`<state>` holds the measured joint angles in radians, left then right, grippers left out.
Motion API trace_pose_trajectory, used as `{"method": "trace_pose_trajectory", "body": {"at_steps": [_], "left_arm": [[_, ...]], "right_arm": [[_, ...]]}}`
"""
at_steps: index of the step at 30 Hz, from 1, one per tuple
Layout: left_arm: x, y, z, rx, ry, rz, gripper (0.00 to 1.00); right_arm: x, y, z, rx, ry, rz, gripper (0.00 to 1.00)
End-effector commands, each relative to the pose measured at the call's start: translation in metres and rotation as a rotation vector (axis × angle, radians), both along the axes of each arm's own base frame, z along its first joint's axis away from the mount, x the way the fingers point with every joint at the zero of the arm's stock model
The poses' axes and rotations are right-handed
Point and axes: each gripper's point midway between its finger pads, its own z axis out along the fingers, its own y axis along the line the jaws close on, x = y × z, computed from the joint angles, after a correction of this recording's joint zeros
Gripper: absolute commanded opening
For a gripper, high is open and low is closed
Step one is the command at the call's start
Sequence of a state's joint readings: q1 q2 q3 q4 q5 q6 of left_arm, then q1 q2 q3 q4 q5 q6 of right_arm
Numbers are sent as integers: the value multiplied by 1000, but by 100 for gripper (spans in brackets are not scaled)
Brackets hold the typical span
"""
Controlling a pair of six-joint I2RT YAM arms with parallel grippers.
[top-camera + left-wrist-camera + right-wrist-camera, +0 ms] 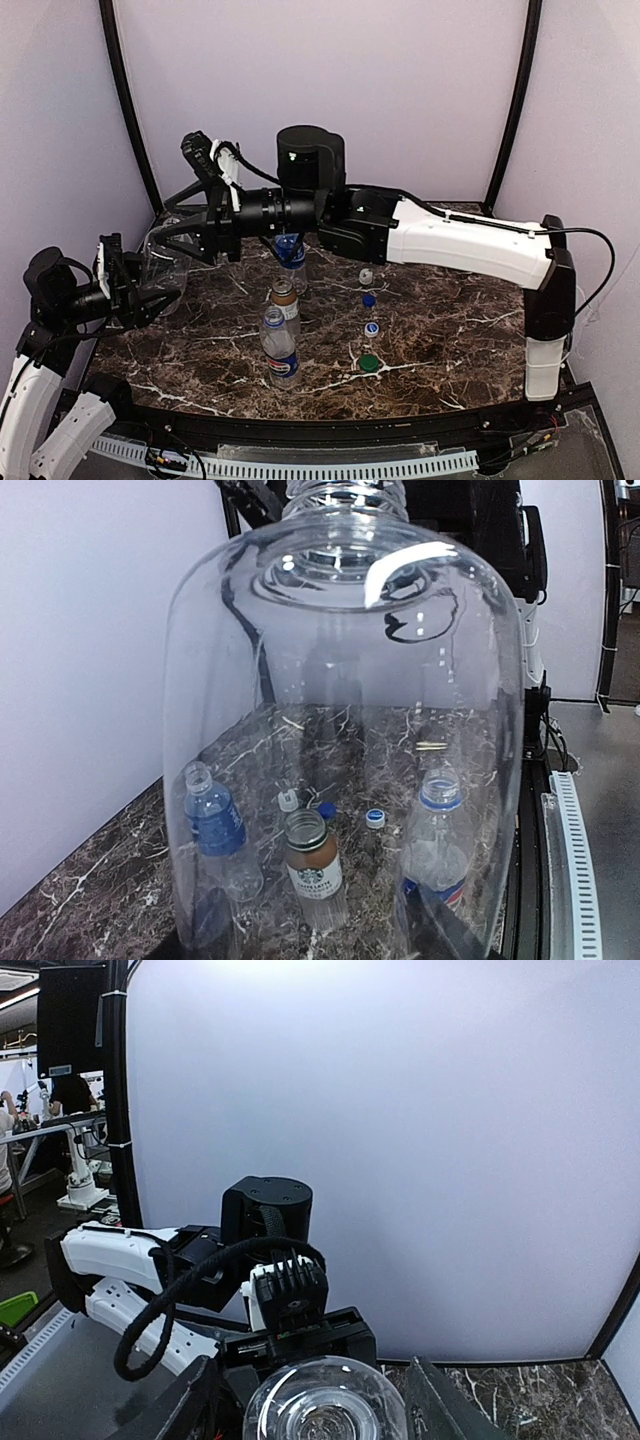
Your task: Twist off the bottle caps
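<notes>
Over the dark marble table's [450, 340] left edge hangs a plain clear plastic bottle [340, 730], left gripper [150, 285] clamped on its base. Right gripper [320, 1405] straddles its neck, can't tell if it's gripping. Three labelled bottles [283, 300] stand mid-table, four round screw caps [372, 328] loose beside them.

The left arm [30, 400], white in its lower links and black at the wrist, comes up from the near left corner and bends inward. Its black two-finger left gripper [150, 288] points right, clamped on the base of a plain clear plastic bottle [165, 262] held roughly upright. The right arm [460, 245] folds at a high elbow and reaches level to the left, where the right gripper [185, 232] has its fingers [440, 1410] on either side of the bottle's neck end; whether they press on it is unclear.
</notes>
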<state>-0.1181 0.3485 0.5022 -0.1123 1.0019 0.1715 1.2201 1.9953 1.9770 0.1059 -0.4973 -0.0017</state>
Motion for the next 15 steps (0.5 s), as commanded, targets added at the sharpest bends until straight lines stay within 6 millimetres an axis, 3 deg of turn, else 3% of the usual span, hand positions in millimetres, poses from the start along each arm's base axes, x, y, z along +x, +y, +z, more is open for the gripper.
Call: {"method": "trace_pose_trajectory", "body": {"at_steps": [1,8,12,15], "left_arm": [[-1,-1,14,-16,-49,-9,36],[-2,-1,13,-17,-46,-14,36],[-2,-1,12,-14,-45,-14,36],[-1,-1,10,-10,-38,-10,36]], "right_arm": [[0,6,-8,-16,29,15,60],[13,16,-21,-69,53,-34,46],[13,18,-25,-81,55,-29,15],[14,16,-23,-81,50,-37,0]]}}
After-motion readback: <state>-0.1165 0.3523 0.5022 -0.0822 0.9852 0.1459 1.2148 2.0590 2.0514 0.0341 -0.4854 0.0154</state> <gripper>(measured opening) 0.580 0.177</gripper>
